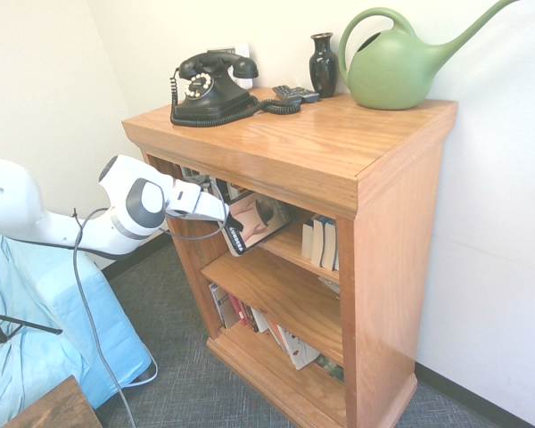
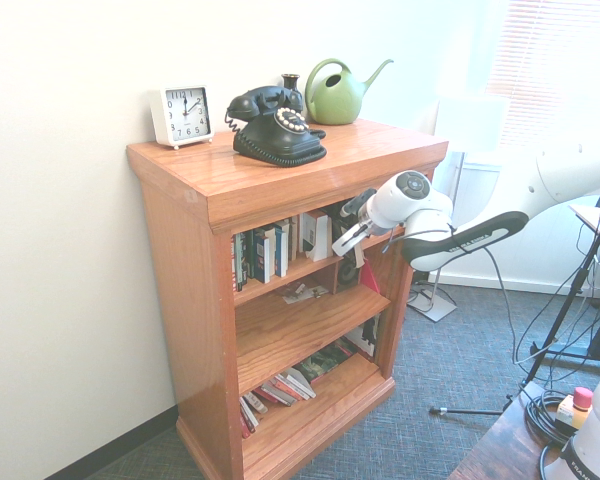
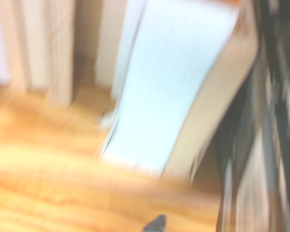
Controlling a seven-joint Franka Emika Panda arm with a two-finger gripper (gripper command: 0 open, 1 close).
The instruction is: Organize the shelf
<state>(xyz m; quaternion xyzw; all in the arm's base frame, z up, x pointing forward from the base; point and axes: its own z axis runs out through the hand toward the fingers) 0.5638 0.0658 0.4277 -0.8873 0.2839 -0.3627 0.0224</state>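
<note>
One book (image 1: 254,221) leans at the shelf's (image 1: 339,152) top level by the gripper (image 1: 228,217). Its fingers are parted. I'd back out slowly, so nothing topples.

wrist view is motion-blurred; the book (image 3: 174,92) shows only pale page edges, title unreadable.

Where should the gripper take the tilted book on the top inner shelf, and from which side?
Best guess: the book leans at the shelf's open front, its cover facing out. Come in from the front, where the gripper already is, and pinch across its thickness at the upper near edge, which looks free.
</note>
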